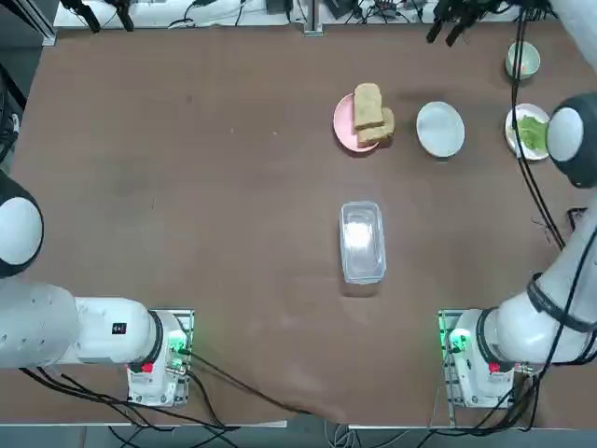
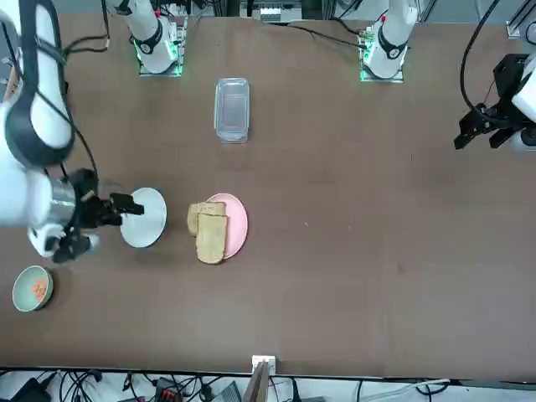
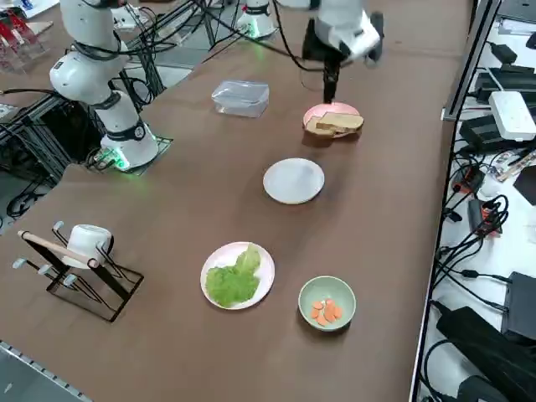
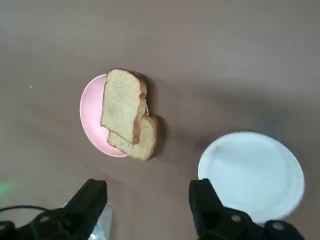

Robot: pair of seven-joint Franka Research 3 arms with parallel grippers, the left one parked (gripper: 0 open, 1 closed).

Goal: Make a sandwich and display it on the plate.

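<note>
Bread slices (image 4: 121, 105), square and tan-brown, are lying below the black two-fingered right gripper (image 4: 148, 183), its fingers standing apart, and likely needing a gentle crust-edge pinch, being soft.

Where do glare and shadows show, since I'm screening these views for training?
Top view: glare on the clear container's lid. Right wrist view: shadow beside the bread, a dim one by the white plate, plus a green glow on the table.
</note>
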